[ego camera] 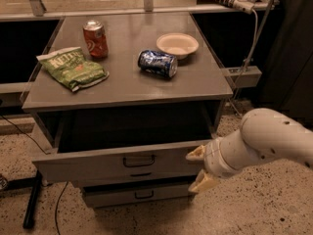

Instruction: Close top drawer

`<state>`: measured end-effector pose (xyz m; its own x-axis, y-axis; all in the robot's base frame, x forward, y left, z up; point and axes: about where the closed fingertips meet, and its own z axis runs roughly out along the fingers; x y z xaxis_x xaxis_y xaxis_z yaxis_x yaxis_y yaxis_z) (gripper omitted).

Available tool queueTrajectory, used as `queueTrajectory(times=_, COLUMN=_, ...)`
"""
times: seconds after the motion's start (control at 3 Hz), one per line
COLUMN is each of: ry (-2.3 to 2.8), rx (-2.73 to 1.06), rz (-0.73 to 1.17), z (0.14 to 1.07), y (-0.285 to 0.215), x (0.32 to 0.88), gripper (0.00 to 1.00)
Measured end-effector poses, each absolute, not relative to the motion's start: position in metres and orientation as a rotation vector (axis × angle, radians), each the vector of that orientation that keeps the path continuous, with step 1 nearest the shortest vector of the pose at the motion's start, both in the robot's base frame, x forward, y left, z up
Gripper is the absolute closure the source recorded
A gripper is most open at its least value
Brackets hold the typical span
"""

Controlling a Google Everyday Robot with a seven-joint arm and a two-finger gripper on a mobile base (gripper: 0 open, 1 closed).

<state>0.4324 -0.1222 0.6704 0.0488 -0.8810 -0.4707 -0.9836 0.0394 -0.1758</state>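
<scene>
The top drawer (98, 163) is a wide grey drawer with a small black loop handle (139, 160) at its centre. It stands partly pulled out of the grey cabinet (127, 89), its dark inside showing. My gripper (199, 168) is at the right end of the drawer front, its cream fingertips (195, 154) spread above and below against that end. The white arm (274, 136) reaches in from the right.
On the cabinet top lie a green chip bag (73, 67), a red can (95, 39) standing, a blue can (157, 63) on its side and a white bowl (177, 44). A lower drawer (137, 195) shows beneath. A black post (33, 204) stands at left on speckled floor.
</scene>
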Motion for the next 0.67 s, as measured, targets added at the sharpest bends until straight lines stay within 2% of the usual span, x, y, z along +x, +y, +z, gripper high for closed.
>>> queueTrajectory(times=0.33, ry=1.88, rx=-1.899, rz=0.256, z=0.67, y=-0.1199, x=0.4801, gripper=0.65)
queueTrajectory(times=0.67, ry=1.87, rx=-1.904, rz=0.248, z=0.6731, y=-0.1168, x=0.4844, gripper=0.62)
